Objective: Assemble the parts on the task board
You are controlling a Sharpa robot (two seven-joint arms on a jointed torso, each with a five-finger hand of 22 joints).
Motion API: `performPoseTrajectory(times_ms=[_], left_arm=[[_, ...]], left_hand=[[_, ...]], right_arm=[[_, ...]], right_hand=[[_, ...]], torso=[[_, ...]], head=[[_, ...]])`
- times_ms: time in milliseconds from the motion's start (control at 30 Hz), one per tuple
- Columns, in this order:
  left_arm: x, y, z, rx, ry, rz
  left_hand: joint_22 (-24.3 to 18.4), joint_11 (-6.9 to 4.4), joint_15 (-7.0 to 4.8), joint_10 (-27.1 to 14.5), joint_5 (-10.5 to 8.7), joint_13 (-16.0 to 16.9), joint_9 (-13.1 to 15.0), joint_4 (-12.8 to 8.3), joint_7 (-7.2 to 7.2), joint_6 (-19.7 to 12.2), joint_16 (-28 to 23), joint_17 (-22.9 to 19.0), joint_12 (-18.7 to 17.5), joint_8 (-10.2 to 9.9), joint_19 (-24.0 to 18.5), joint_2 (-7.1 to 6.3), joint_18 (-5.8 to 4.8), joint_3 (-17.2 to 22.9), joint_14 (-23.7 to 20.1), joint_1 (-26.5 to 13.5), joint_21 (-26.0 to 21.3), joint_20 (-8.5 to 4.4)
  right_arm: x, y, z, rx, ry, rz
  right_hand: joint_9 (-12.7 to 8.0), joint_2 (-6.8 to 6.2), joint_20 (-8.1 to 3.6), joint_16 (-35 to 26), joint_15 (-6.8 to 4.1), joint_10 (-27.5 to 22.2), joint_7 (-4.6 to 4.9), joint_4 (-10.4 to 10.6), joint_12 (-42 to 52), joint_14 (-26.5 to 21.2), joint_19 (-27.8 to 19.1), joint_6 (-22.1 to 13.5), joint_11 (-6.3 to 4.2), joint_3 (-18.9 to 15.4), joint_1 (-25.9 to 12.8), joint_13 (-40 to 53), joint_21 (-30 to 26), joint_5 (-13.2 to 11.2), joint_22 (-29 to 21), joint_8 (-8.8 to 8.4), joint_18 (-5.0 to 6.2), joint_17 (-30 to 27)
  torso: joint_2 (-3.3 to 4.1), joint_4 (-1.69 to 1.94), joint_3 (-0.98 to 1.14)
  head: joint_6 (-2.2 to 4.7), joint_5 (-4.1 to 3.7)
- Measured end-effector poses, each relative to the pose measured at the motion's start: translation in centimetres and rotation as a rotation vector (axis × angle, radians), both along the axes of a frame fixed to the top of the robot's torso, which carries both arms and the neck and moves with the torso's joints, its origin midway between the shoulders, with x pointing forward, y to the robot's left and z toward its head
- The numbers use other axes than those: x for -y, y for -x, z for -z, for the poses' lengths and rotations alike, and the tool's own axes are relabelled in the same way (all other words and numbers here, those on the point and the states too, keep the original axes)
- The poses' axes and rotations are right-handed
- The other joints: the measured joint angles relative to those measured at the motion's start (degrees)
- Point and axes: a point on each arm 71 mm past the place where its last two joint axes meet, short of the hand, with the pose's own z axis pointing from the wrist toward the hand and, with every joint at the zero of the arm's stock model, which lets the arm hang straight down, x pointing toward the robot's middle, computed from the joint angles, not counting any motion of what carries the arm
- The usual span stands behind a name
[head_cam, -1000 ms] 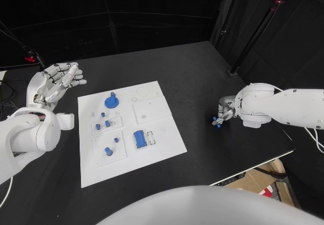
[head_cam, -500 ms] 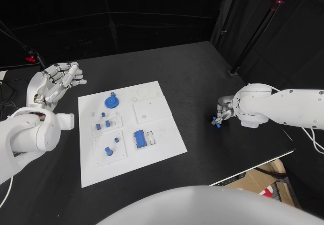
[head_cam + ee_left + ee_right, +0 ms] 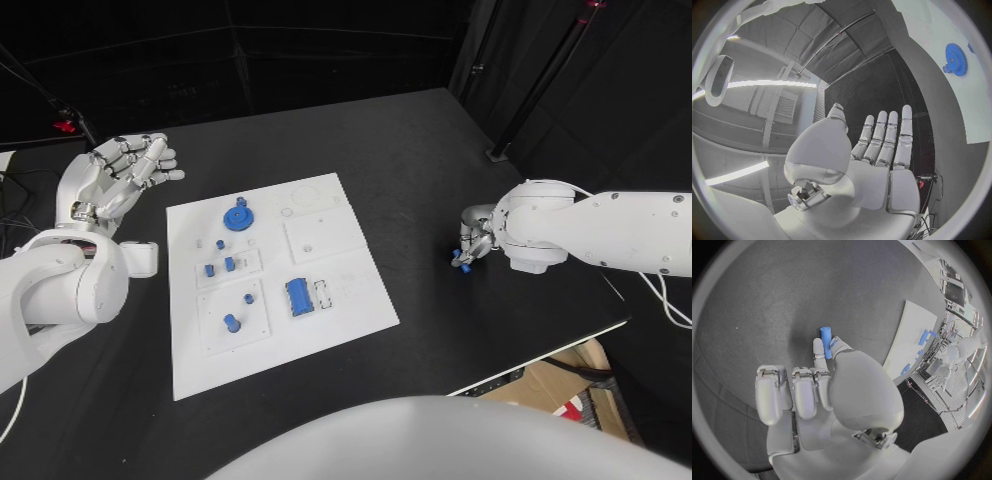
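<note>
1. White right hand [image 3: 472, 243] is pinching a small blue plastic peg [image 3: 826, 335], well right of the white task board [image 3: 346, 300].
2. White left hand [image 3: 121, 175] is hovering spread and holding nothing beyond the board's far-left corner.
3. Pickup looks done; carrying to the board comes next.

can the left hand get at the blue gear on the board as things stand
Probably yes. The left hand is open and holds nothing, raised off the table beside the board. The blue gear lies uncovered near the board's far edge, with nothing between them.
</note>
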Motion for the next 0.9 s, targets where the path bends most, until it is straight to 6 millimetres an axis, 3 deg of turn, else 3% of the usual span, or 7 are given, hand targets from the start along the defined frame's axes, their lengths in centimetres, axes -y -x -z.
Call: performPoseTrajectory(times_ms=[200, 500, 533, 633, 700, 733, 900], left_arm=[[0.0, 0.0, 0.0, 0.0, 0.0, 0.0], [-0.2, 0.0, 0.0, 0.0, -0.001, -0.003], [-0.2, 0.0, 0.0, 0.0, -0.001, -0.003], [-0.2, 0.0, 0.0, 0.0, -0.001, -0.003], [-0.2, 0.0, 0.0, -0.001, -0.001, -0.003], [-0.2, 0.0, 0.0, -0.001, -0.001, -0.003], [-0.2, 0.0, 0.0, -0.001, -0.001, -0.003]], left_hand=[[0.0, 0.0, 0.0, 0.0, 0.0, 0.0, 0.0, 0.0, 0.0, 0.0, 0.0, 0.0, 0.0, 0.0, 0.0, 0.0, 0.0, 0.0, 0.0, 0.0, 0.0, 0.0], [0.0, 0.0, 0.0, 0.0, 0.0, 0.0, 0.0, 0.0, 0.0, 0.0, 0.0, 0.0, 0.0, 0.0, 0.0, 0.0, 0.0, 0.0, 0.0, 0.0, 0.0, 0.0], [0.0, 0.0, 0.0, 0.0, 0.0, 0.0, 0.0, 0.0, 0.0, 0.0, 0.0, 0.0, 0.0, 0.0, 0.0, 0.0, 0.0, 0.0, 0.0, 0.0, 0.0, 0.0], [0.0, 0.0, 0.0, 0.0, 0.0, 0.0, 0.0, 0.0, 0.0, 0.0, 0.0, 0.0, 0.0, 0.0, 0.0, 0.0, 0.0, 0.0, 0.0, 0.0, 0.0, 0.0], [0.01, 0.0, 0.0, 0.0, 0.0, 0.0, 0.0, 0.0, 0.0, 0.0, 0.0, 0.0, 0.0, 0.0, 0.0, 0.0, 0.0, 0.0, 0.0, 0.0, 0.0, 0.0], [0.0, 0.0, 0.0, 0.0, 0.0, 0.0, 0.0, 0.0, 0.0, 0.0, 0.0, 0.0, 0.0, 0.0, 0.0, 0.0, 0.0, 0.0, 0.0, 0.0, 0.0, 0.0], [-0.1, 0.0, 0.0, 0.0, 0.0, -0.05, 0.0, 0.16, 0.0, 0.0, 0.0, -0.21, 0.0, 0.22, 0.0, 0.23, 0.01, -0.16, 0.0, 0.23, 0.0, 0.0]], right_arm=[[0.0, 0.1, 0.0, 0.017, -0.006, 0.006], [-0.3, 0.5, -0.2, 0.071, -0.044, -0.003], [-0.3, 0.5, -0.2, 0.078, -0.05, -0.005], [-0.5, 0.7, -0.4, 0.099, -0.071, -0.011], [-0.5, 0.8, -0.5, 0.109, -0.082, -0.014], [-0.6, 0.9, -0.5, 0.114, -0.088, -0.015], [-0.8, 1.3, -0.7, 0.142, -0.124, -0.025]], right_hand=[[0.0, -0.53, 0.0, 0.0, 0.01, 0.01, -0.09, 0.67, 0.0, 0.01, 0.0, 2.06, -0.2, 0.86, -0.39, 0.0, 0.0, -0.13, 0.0, -1.6, 0.0, 0.0], [0.07, -1.75, 0.01, 0.0, 0.03, 0.11, 0.1, -1.29, 0.0, 0.01, -0.01, 3.83, -0.29, 3.13, -1.63, 0.01, 0.0, -0.19, 0.0, -7.34, 0.0, -0.01], [-1.66, -1.84, 0.01, 0.0, 0.03, 0.11, 0.16, -1.81, 0.0, 0.01, -0.01, 4.05, -0.29, 3.67, -1.72, 0.01, 0.0, -0.19, 0.0, -7.41, 0.0, -0.01], [-13.89, -1.87, 0.01, 0.0, 0.03, 0.11, 0.01, -2.57, 0.0, 0.01, -0.01, 4.51, -0.29, 4.42, -1.75, 0.01, 0.0, -0.23, 0.0, -7.08, 0.0, -0.01], [-17.65, -2.11, 0.01, 0.0, 0.03, 0.11, 0.09, -3.38, 0.0, 0.01, -0.01, 4.61, -0.29, 5.23, -1.99, 0.01, 0.0, -0.2, 0.0, -7.1, 0.0, -0.01], [-18.61, -2.18, 0.01, 0.0, 0.03, 0.11, 0.2, -4.51, 0.0, 0.01, -0.01, 4.71, -0.29, 6.36, -2.06, 0.01, 0.0, -0.17, 0.0, -7.35, 0.0, -0.01], [-19.12, -2.32, 0.01, 0.0, 0.03, 0.11, 0.48, -6.4, 0.0, 0.01, -0.01, 4.99, -0.29, 8.55, -2.21, 0.01, 0.0, 0.04, -0.01, -7.55, 0.0, -0.01]], torso=[[0.01, -0.01, 0.0], [0.04, -0.02, 0.02], [0.04, -0.03, 0.02], [0.04, -0.03, 0.02], [0.04, -0.03, 0.02], [0.04, -0.03, 0.01], [0.03, -0.03, 0.01]], head=[[0.0, 0.18], [0.0, 0.44], [0.0, 0.47], [0.0, 0.51], [0.0, 0.51], [0.0, 0.51], [0.0, 0.51]])
